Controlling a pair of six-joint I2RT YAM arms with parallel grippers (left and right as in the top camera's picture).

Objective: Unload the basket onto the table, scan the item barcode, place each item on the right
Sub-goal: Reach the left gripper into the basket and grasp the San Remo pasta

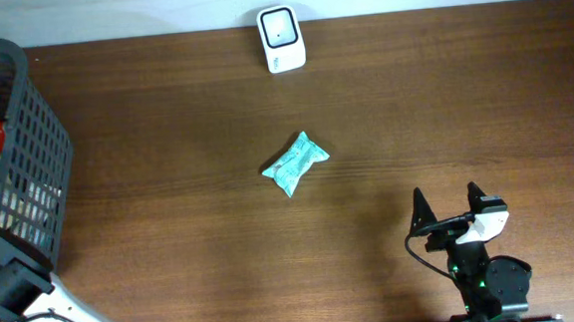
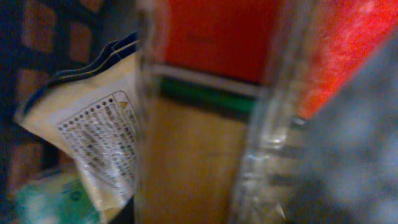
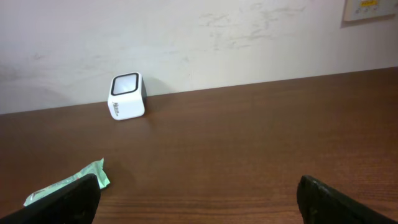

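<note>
Left pincer (image 2: 205, 149) sits down inside the dark mesh plastic basket (image 1: 41, 136), close among a red package (image 2: 211, 37) and a cream printed foil packet (image 2: 93, 130). Blur hides whether it is apart or clamped. Right pincer (image 1: 446, 199) hangs wide apart, empty. A crumpled teal plastic packet (image 1: 295, 163) lies mid-way on the brown wooden bench (image 1: 462, 90), well short of the white box scanner (image 1: 282, 38). Best to take one item only, lift it straight up, and turn its barcode squarely to the scanner window.
</note>
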